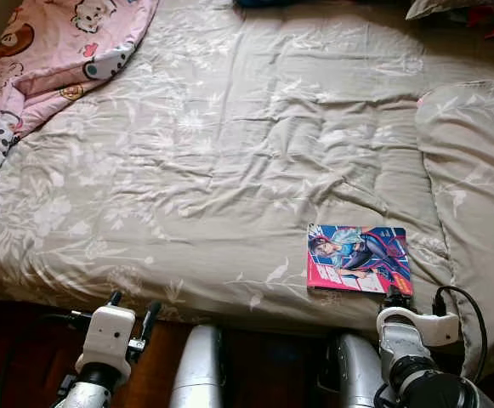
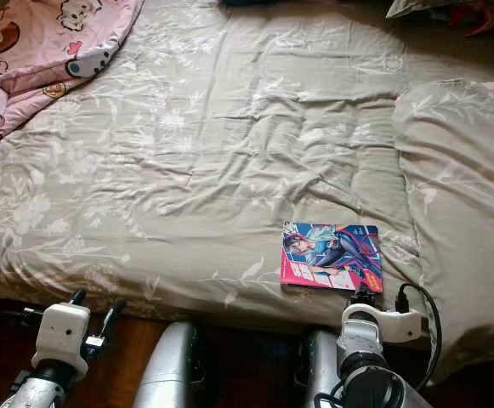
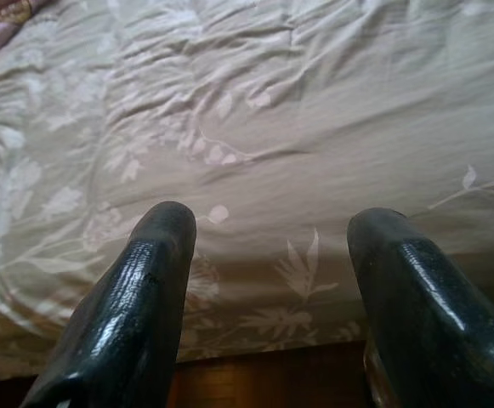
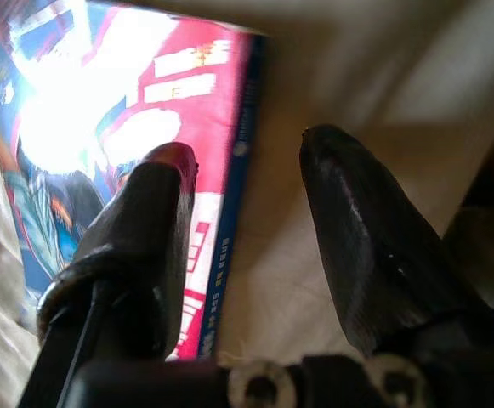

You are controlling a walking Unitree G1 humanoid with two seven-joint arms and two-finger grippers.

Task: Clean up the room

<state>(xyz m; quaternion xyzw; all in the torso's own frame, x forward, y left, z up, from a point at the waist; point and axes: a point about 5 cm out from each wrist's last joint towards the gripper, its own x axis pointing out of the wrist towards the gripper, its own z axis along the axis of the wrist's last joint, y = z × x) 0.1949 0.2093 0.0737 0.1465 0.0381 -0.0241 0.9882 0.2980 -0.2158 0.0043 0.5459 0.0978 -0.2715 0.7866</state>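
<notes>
Right wrist view shows the right gripper [image 4: 247, 157] fingers parted astride the glossy pink-and-blue comic book's [image 1: 359, 258] spine.

Comic book [image 1: 359, 259] lay flat on the bed [image 1: 229, 153], cover up, near the front edge on the robot's right side. Thin paperback w/ glossy cover: pink-red lower part, blue top, drawn figure in dark suit. Closed, sat roughly square to the bed edge, just beside the folded-over bedding.
</notes>
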